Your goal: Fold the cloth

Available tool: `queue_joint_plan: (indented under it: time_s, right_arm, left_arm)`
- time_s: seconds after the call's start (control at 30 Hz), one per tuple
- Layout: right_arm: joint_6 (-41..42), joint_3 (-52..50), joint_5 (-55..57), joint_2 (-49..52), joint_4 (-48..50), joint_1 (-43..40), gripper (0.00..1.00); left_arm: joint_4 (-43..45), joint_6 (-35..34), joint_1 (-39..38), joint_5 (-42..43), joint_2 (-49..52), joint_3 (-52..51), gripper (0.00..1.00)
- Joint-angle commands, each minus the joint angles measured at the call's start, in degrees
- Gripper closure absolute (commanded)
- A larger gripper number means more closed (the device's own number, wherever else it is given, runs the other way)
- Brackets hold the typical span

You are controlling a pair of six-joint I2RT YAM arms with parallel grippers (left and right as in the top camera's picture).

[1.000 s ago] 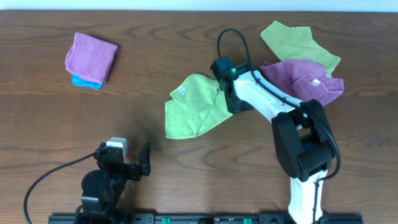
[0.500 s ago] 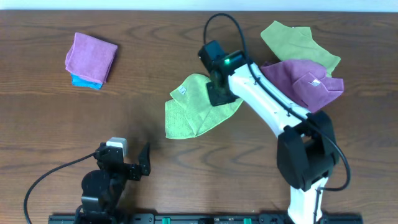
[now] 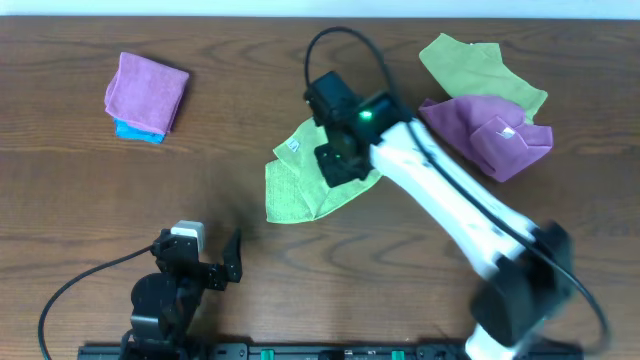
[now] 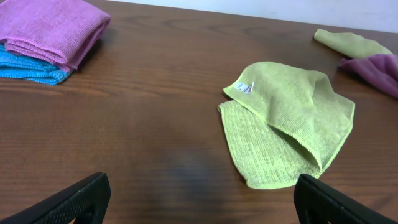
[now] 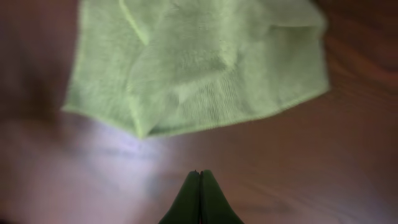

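White with black joints, the right arm (image 3: 440,195) stretches diagonally from the near right edge to the middle of the table (image 3: 100,190), its wrist above the right side of the cloth (image 3: 295,185). The right gripper (image 5: 200,174) points down at the wood, its jaws pressed together on nothing. The cloth's edge lies just ahead of the tips, not touching them. The left arm (image 3: 165,295) sits low at the near left, and the left gripper (image 4: 202,183) is spread wide and empty, with the cloth well ahead of it. The cloth lies loosely doubled over, a white tag (image 4: 244,87) near one corner.
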Motion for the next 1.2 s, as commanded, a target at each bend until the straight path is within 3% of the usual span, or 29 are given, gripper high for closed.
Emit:
queue_joint_plan:
  time_s: [0.0,0.2,0.43,0.6,0.77,0.9,1.03,1.17]
  right_arm:
    - [0.31,0.70,-0.04,-7.50,-2.73,-0.24,0.99]
    - [1.49,0.70,-0.98,-17.92,-9.53,0.44,0.99]
    - [1.46,0.70,-11.13,-26.67,-15.50,1.99,0.98]
    - [1.42,0.70,-12.35,-30.27,-23.23,2.60,0.99]
    - [1.44,0.70,-12.37,-34.38,-26.75,2.60,0.98]
    - [1.46,0.70,-12.39,-38.32,-26.77,2.60,0.98]
    - [1.46,0.70,-12.37,-41.75,-26.75,2.60,0.99]
    - [1.46,0.70,-12.35,-43.98,-26.53,2.60,0.98]
  left_arm:
    - [-0.11,-0.63,-0.22,-0.83,-0.33,-1.18,0.05]
    - [0.04,-0.68,-0.22,-0.52,-0.33,-1.18,0.05]
    - [0.04,-1.05,-0.24,1.53,-0.33,-1.18,0.04]
    - [0.11,-14.01,-0.24,20.50,-0.33,-1.18,0.05]
    - [0.31,-23.47,-0.24,31.85,-0.33,-1.20,0.05]
    - [2.95,-26.99,-0.24,34.82,-0.33,-1.20,0.05]
    - [12.02,-30.08,-0.24,37.68,-0.28,-1.20,0.04]
    - [16.17,-34.10,-0.24,34.47,1.31,-0.96,0.02]
